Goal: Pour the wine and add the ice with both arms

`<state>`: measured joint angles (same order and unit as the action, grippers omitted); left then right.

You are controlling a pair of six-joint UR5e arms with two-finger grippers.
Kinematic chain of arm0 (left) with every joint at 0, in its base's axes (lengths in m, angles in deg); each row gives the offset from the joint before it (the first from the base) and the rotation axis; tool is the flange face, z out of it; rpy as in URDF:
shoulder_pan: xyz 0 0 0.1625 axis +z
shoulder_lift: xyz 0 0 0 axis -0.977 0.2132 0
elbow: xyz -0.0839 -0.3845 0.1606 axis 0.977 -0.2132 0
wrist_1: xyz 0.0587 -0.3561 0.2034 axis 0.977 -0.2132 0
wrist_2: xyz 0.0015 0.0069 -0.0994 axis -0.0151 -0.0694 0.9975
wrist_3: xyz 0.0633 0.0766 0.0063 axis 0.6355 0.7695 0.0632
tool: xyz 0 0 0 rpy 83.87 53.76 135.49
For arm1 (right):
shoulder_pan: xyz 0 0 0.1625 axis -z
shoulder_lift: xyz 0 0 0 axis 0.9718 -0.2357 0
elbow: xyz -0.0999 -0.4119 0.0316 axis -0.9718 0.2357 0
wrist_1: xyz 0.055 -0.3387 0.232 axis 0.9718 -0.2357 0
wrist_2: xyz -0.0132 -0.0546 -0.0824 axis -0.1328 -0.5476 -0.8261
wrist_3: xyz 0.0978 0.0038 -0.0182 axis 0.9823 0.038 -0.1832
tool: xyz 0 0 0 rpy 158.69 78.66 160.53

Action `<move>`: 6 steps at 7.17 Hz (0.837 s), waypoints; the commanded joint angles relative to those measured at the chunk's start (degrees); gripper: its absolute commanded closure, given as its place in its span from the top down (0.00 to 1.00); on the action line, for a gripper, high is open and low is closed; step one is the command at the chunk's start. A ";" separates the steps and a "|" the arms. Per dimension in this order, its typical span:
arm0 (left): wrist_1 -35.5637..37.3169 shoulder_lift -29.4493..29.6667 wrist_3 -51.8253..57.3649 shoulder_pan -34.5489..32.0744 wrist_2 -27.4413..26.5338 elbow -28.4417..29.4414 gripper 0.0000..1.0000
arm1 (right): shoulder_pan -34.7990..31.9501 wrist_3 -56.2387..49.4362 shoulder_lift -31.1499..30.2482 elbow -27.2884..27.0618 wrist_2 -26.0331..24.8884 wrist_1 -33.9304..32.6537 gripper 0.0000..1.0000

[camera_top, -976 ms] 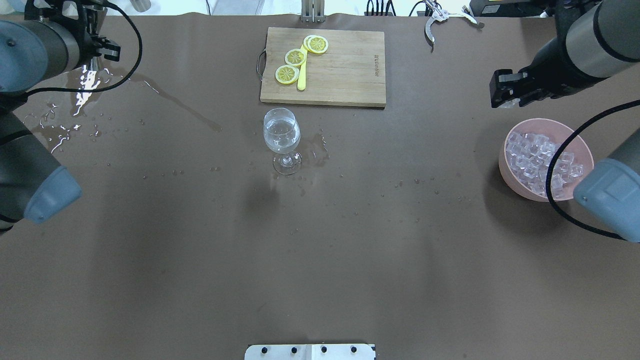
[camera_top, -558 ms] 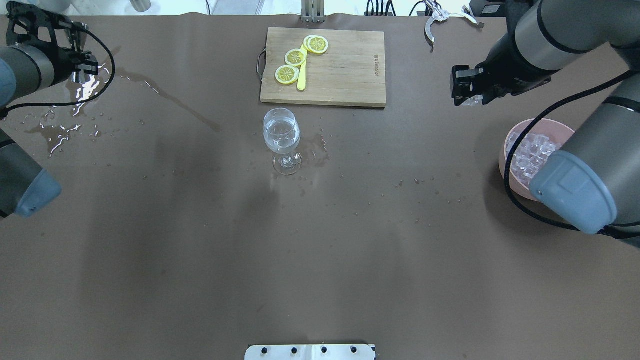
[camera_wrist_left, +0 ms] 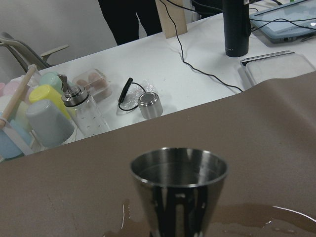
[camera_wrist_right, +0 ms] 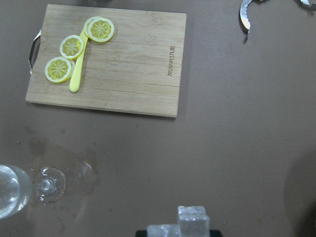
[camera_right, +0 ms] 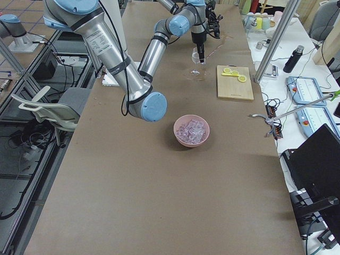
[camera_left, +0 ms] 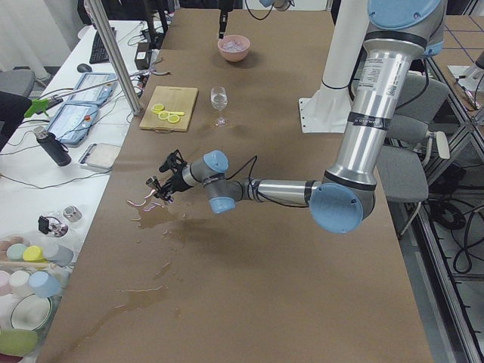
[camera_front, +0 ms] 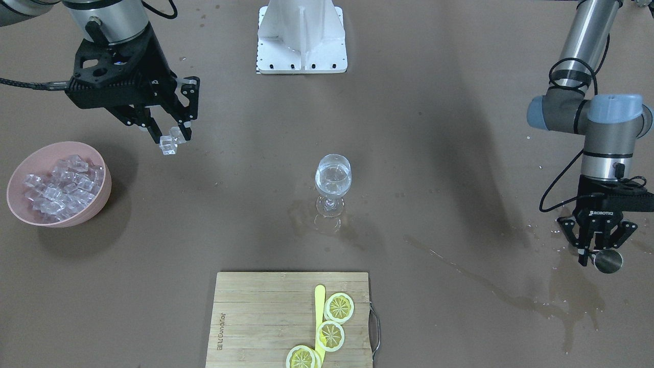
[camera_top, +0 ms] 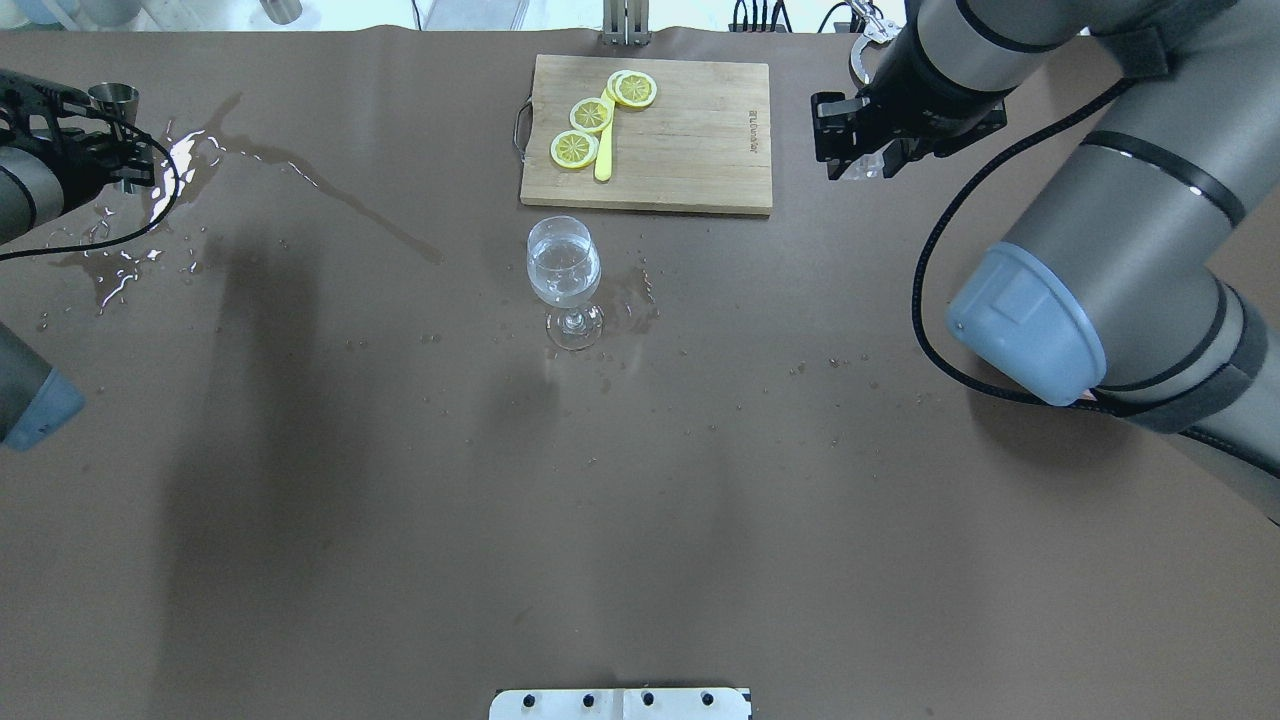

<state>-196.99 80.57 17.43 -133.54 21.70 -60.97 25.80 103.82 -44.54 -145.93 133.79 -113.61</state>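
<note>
The right gripper (camera_front: 171,139) holds its jaws closed on a small cluster of clear, glassy ice cubes (camera_front: 167,144), at least two, lifted above the brown counter (camera_top: 640,500). The cubes hang between the round pink bowl (camera_front: 99,197), heaped with more of the same ice, and the stemmed clear wine glass (camera_front: 333,179), well apart from both. An open stretch of brown surface speckled with droplets lies between the jaws and the glass.

The glass stands upright near the counter's middle, with a small amount of colourless, water-like wine (camera_top: 563,272) in it and a wet patch at its foot. Just beyond it, against the far edge, lies a rectangular wooden cutting board (camera_top: 690,140) carrying several yellow lemon slices (camera_top: 590,113).

At the far left corner, the left gripper (camera_front: 600,253) shows its jaws nearly closed. A small stainless-steel cup (camera_front: 608,260) stands upright at their tips, held between them. The cup is above a glinting puddle (camera_top: 110,275), close to the counter's far edge, and a wet trail runs from there toward the glass.
</note>
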 commanded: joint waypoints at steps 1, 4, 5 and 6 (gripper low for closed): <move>-8.96 -0.81 0.03 -0.05 -0.14 5.65 0.00 | 1.34 0.25 3.96 3.52 -0.03 0.54 0.00; -16.19 -3.79 0.29 0.13 -0.49 7.96 0.00 | 3.54 0.08 13.35 13.42 -0.38 1.94 0.00; -17.68 -4.76 0.29 0.39 -2.32 8.13 0.00 | 3.72 -0.01 16.42 17.55 -0.30 2.73 0.00; -20.13 -4.77 0.29 0.56 -3.38 9.70 0.00 | 4.07 0.25 18.63 21.60 -0.30 5.26 0.00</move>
<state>-214.49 76.31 17.72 -133.20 19.72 -52.56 29.43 103.93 -29.11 -129.35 133.48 -110.67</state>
